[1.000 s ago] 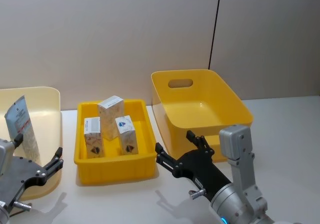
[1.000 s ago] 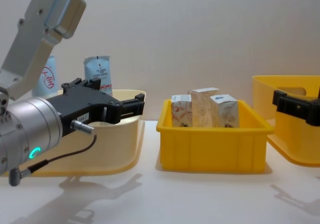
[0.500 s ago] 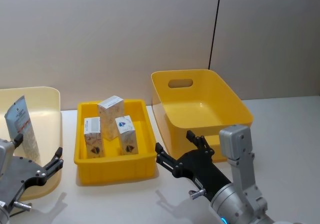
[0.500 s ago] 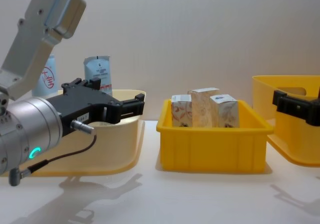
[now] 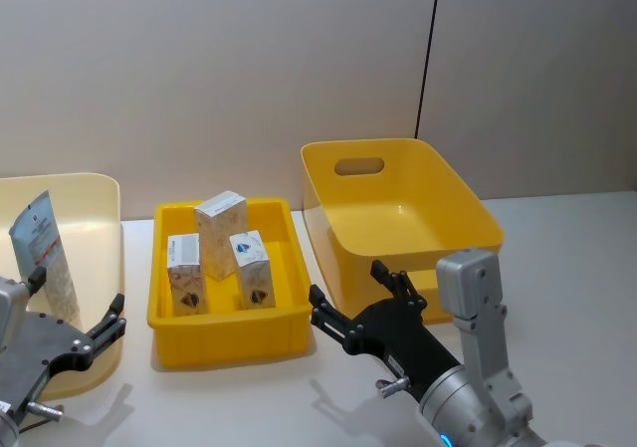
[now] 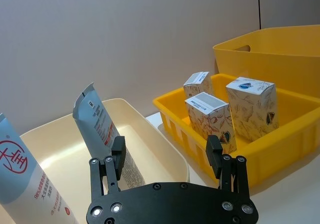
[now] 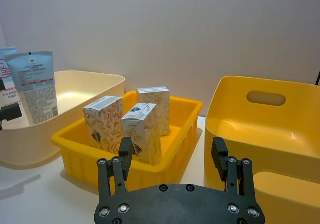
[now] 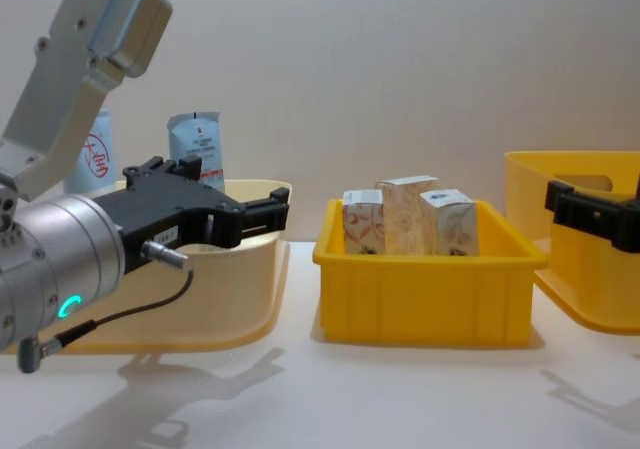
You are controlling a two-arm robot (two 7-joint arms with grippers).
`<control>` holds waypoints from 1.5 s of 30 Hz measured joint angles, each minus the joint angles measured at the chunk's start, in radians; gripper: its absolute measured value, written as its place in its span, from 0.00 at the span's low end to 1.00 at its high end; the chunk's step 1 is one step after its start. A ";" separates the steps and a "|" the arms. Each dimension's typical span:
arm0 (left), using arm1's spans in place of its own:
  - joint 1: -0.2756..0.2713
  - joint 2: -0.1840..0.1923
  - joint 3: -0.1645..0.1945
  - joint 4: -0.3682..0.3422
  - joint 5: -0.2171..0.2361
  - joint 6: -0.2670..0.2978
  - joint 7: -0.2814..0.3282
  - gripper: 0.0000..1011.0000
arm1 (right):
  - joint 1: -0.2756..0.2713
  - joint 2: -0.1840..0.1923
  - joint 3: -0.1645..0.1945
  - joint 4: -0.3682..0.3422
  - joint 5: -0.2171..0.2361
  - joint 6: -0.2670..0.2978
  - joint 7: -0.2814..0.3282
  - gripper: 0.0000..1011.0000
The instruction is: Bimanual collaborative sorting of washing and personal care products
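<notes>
Three small beige floral cartons (image 5: pixel 221 230) stand upright in a shallow yellow tray (image 5: pixel 229 342) at the middle; they are also in the chest view (image 8: pixel 405 214). A pale-blue squeeze tube (image 5: pixel 45 253) leans in the cream bin (image 5: pixel 95 190) on the left, next to a white bottle with a red round mark (image 6: pixel 20 174). My left gripper (image 5: pixel 78 300) hovers open and holding nothing at the cream bin's near rim. In front of the tray's right corner my right gripper (image 5: pixel 348 283) is open too, with the cartons ahead of it (image 7: pixel 142 129).
A large yellow bin (image 5: pixel 398 208) with a handle slot stands at the right with nothing inside, resting on the table. A plain wall closes off the back. White table surface lies in front of the tray.
</notes>
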 joint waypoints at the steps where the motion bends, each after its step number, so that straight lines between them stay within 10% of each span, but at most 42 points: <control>1: 0.000 0.000 0.000 0.000 0.000 0.000 0.000 0.99 | 0.000 0.000 0.000 0.000 0.000 0.000 0.000 0.99; 17: 0.002 -0.003 -0.009 -0.004 -0.009 0.009 -0.002 0.99 | 0.000 0.000 0.000 0.000 0.000 0.000 0.000 0.99; 45: -0.015 -0.018 -0.135 -0.007 -0.171 0.150 -0.064 0.99 | 0.000 0.000 0.000 0.000 0.000 0.000 0.000 0.99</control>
